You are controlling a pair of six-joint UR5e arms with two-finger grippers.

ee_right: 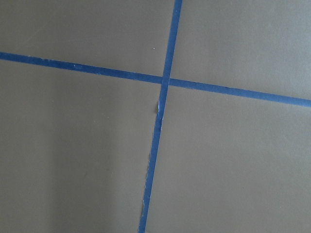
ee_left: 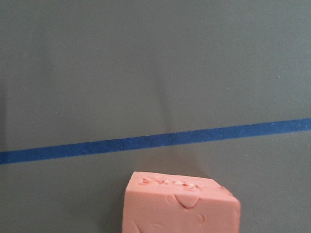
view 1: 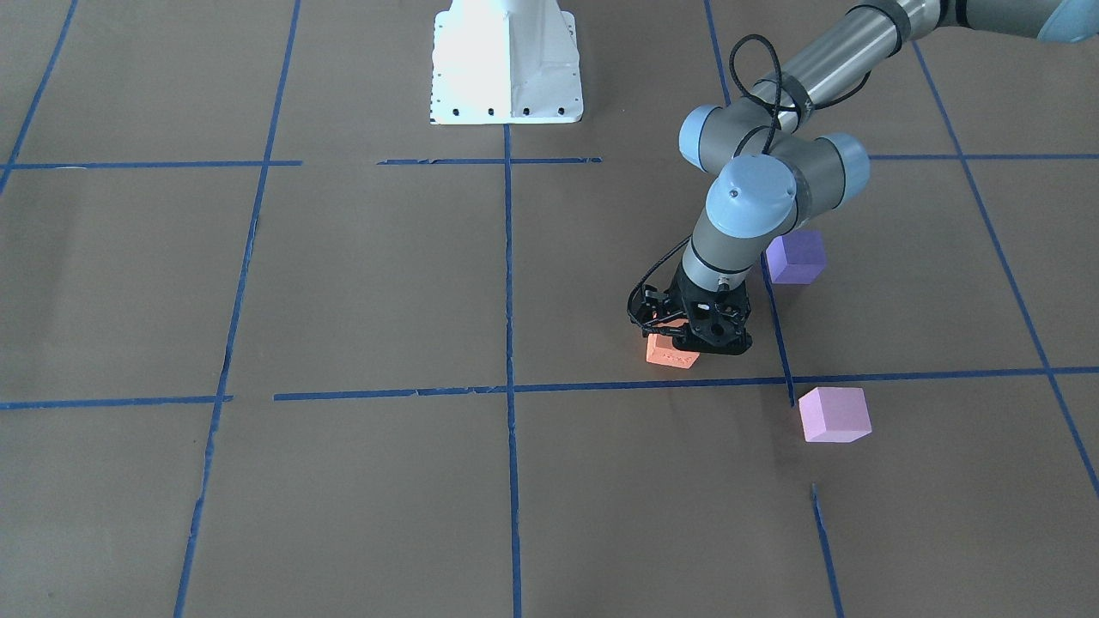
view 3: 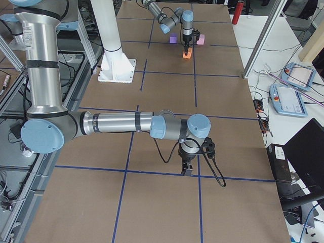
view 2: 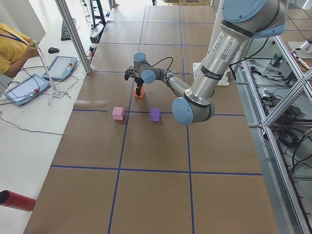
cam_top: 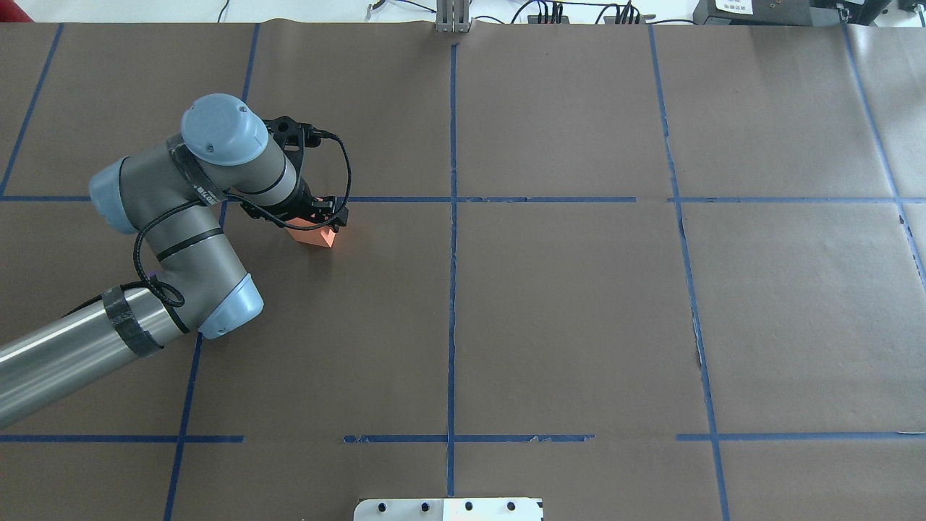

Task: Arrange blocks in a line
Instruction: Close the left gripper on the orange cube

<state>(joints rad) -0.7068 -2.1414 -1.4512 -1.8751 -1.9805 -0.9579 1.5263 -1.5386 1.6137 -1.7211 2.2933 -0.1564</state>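
Observation:
The orange block (view 1: 670,353) lies just behind a blue tape line, and my left gripper (view 1: 689,336) stands down over it with its jaws open. In the overhead view the orange block (cam_top: 316,236) shows tilted under the left gripper (cam_top: 320,223). The left wrist view shows its dented top (ee_left: 181,204) close at the bottom edge. The violet-blue block (view 1: 796,256) sits behind the arm, and the pink-lilac block (view 1: 834,415) sits in front of the tape line; the arm hides both in the overhead view. My right gripper (view 3: 187,170) shows only in the exterior right view; I cannot tell its state.
The white robot base (view 1: 506,64) stands at the table's robot-side edge. Blue tape lines (view 1: 509,283) divide the brown table into squares. A red cylinder (view 2: 17,201) lies on the white side bench. An operator (view 2: 12,46) sits beyond that bench.

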